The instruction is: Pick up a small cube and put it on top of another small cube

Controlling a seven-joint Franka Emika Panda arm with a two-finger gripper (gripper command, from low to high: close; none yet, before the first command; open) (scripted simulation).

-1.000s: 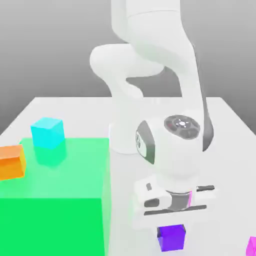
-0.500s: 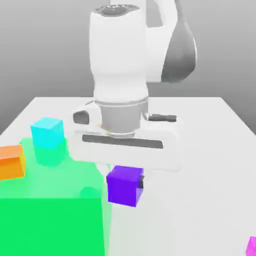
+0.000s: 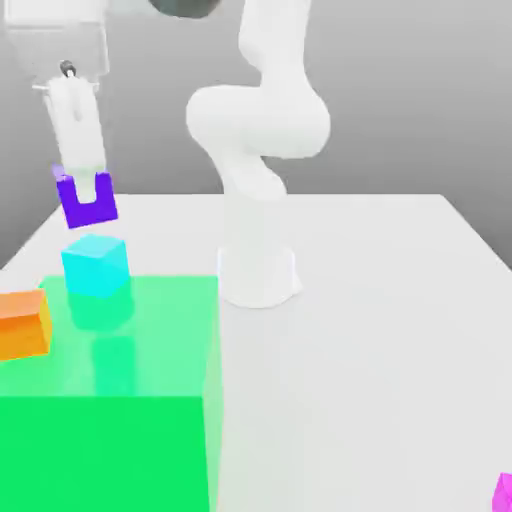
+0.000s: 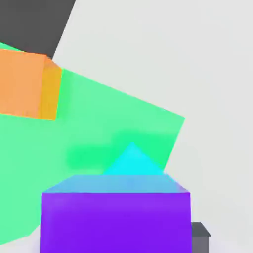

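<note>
Purple cube point(image 3: 87, 201) is clamped between the closed fingers of my gripper point(image 3: 86, 190), suspended just above the cyan cube point(image 3: 96, 265) on the green block point(image 3: 110, 400). I hold it high for clearance; lowering and release remain.

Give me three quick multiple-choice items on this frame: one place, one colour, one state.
1. Where is the purple cube? A on the table; B in the air above the cyan cube; C on the green block.
2. What colour is the cube at the exterior view's left edge? A orange; B yellow; C red.
3. What state is the gripper in? A open, empty; B shut on the purple cube; C shut, empty.

Answers: 1 B, it hangs clear above the cyan cube. 2 A, the orange cube sits there. 3 B, fingers flank the lifted cube.
</note>
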